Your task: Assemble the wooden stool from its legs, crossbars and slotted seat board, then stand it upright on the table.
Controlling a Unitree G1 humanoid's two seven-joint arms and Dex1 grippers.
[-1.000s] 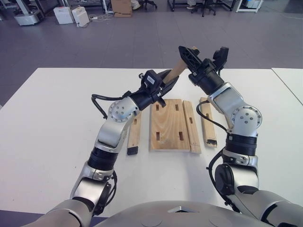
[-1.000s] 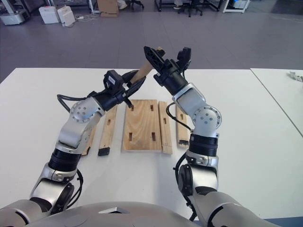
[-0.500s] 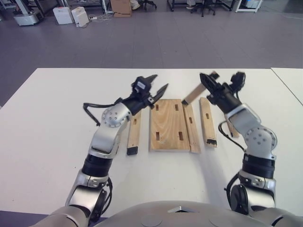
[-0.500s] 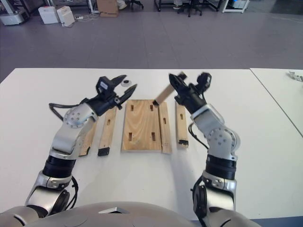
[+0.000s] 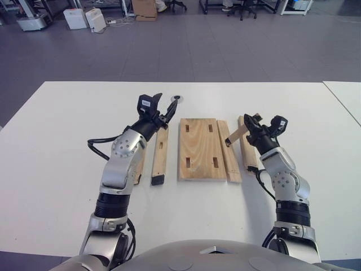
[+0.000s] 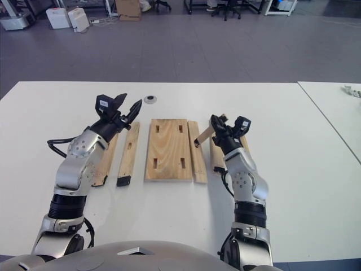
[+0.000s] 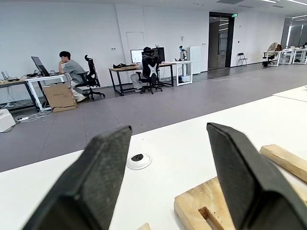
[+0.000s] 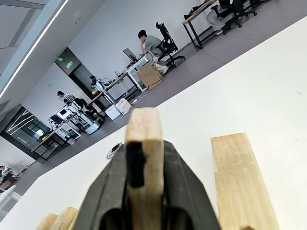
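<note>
Right arm dropped from mid-air, now low over the white counter [image 5: 67,141]; left drew aside, still in mid-air. Your right pincer [image 5: 249,126] clenches the short pale wooden bar [image 5: 233,134], tilted just right of the slotted pale wooden seat board [image 5: 200,148]; left pincer [image 5: 163,103] released, empty. Nothing's slotted yet.

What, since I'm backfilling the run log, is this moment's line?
left pincer open, empty | right pincer shut on short bar, tilted | seat board flat, unassembled

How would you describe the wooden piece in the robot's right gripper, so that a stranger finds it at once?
On the white table, find the wide slotted seat board in the middle. Just right of it, the right gripper is shut on a short wooden bar. It alone is tilted, one end raised; the other pieces lie flat.
</note>
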